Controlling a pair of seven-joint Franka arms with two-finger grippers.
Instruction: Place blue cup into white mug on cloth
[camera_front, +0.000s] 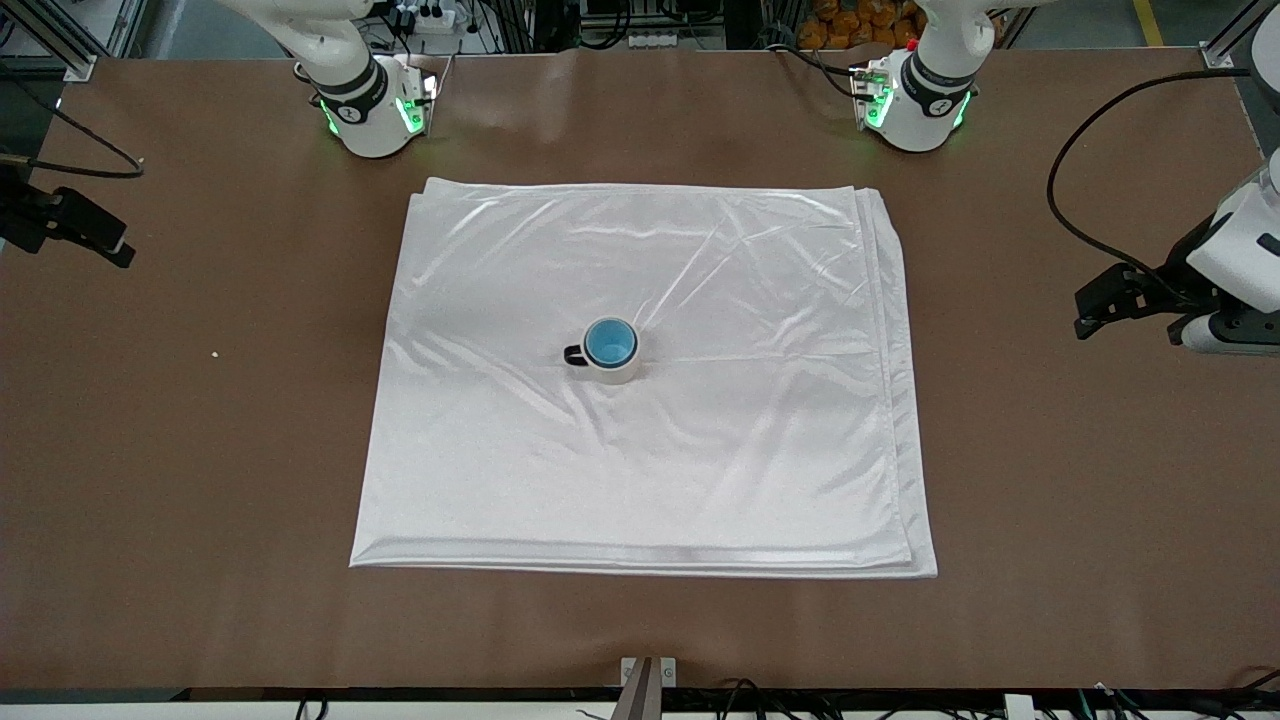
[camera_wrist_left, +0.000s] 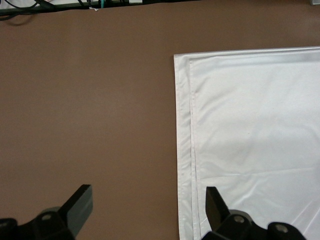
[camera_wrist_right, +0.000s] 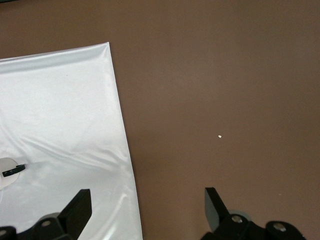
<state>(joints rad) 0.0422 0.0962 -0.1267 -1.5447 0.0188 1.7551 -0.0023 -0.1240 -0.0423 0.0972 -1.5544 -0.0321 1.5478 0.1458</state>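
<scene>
The blue cup (camera_front: 610, 343) sits upright inside the white mug (camera_front: 612, 352), whose black handle points toward the right arm's end. The mug stands near the middle of the white cloth (camera_front: 700, 450). My left gripper (camera_front: 1105, 305) hangs over the bare table off the cloth's edge at the left arm's end. In its wrist view it (camera_wrist_left: 149, 205) is open and empty over the cloth's hem (camera_wrist_left: 260, 125). My right gripper (camera_front: 85, 235) waits at the right arm's end. It (camera_wrist_right: 147, 205) is open and empty, straddling the cloth's edge (camera_wrist_right: 60, 110), with part of the mug (camera_wrist_right: 12, 171) in view.
A brown table (camera_front: 200, 500) surrounds the cloth. A small white crumb (camera_front: 214, 353) lies on it toward the right arm's end, also seen as a speck (camera_wrist_right: 220, 136). A black cable (camera_front: 1090, 160) loops over the table at the left arm's end.
</scene>
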